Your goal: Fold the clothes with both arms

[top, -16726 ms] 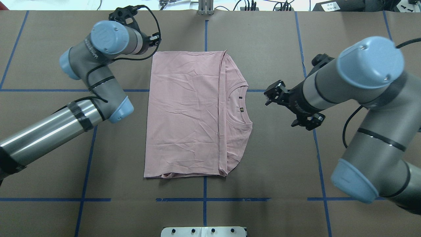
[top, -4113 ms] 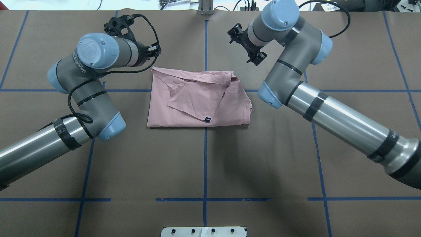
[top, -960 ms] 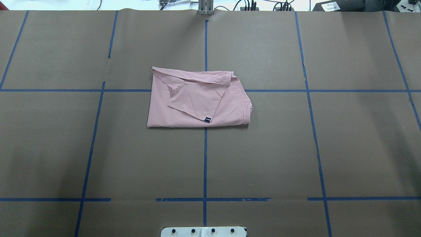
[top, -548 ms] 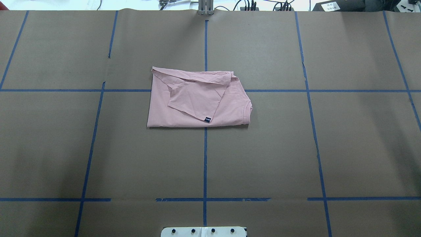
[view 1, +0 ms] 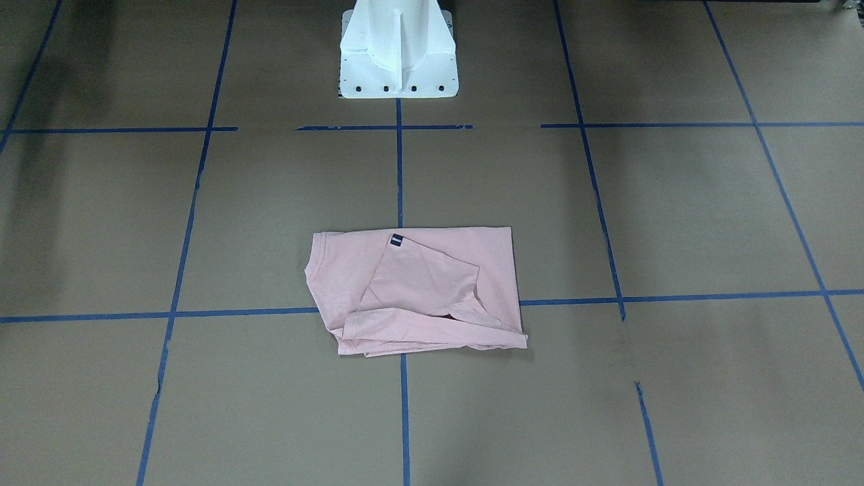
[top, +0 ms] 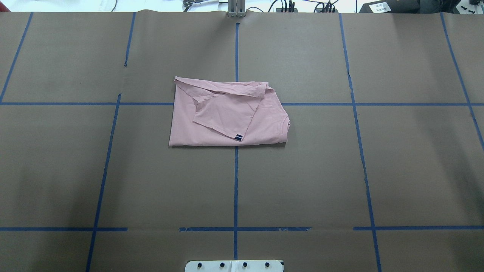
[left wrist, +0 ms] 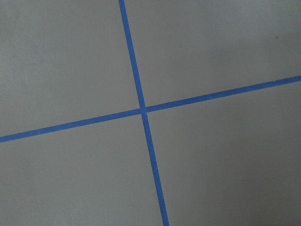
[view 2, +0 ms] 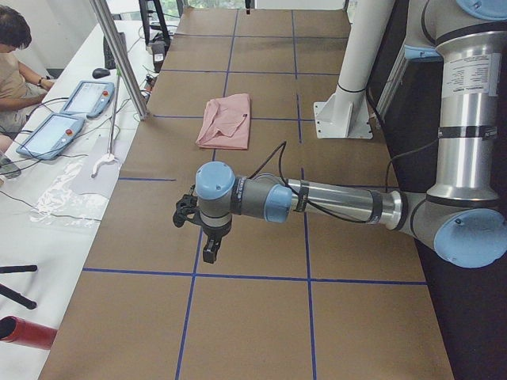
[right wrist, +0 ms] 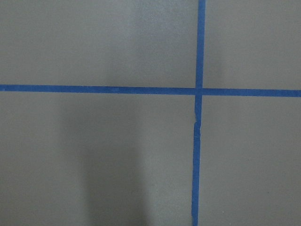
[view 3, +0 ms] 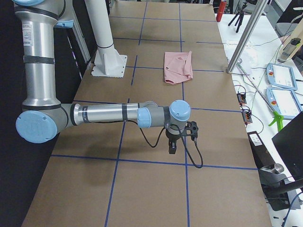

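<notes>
Overhead exterior is showing the pale pink short-sleeved T-shirt (top: 189, 132) lying folded small, centred on the brown paper-covered table (top: 340, 170), its sleeve flap (top: 221, 117) sitting askew on top. I am judging the folding nearly done. My black two-finger left gripper (view 2: 196, 229) and right gripper (view 3: 180, 137) are hanging well apart from it; their jaws are wide apart.

no readable text, sleeve tag (top: 238, 137) print too small
</notes>
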{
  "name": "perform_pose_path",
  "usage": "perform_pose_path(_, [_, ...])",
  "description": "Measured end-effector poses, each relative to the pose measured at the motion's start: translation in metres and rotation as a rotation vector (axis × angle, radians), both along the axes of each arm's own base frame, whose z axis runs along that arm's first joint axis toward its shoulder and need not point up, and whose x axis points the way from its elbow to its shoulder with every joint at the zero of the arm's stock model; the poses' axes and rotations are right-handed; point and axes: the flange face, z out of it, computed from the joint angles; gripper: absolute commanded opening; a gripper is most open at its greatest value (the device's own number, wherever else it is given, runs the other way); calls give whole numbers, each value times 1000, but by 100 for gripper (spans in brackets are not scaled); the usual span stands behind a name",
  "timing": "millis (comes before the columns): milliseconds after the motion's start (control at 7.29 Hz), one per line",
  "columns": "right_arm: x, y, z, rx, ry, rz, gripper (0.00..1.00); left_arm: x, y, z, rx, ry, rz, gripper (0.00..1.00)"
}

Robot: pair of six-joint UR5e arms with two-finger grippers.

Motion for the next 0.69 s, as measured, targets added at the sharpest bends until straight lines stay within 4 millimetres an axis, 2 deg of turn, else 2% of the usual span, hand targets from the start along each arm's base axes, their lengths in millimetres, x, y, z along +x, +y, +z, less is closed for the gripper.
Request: perform_pose_path(685, [-4, 1, -9, -2, -58, -1, 100, 0, 0, -8, 14, 4, 0, 100])
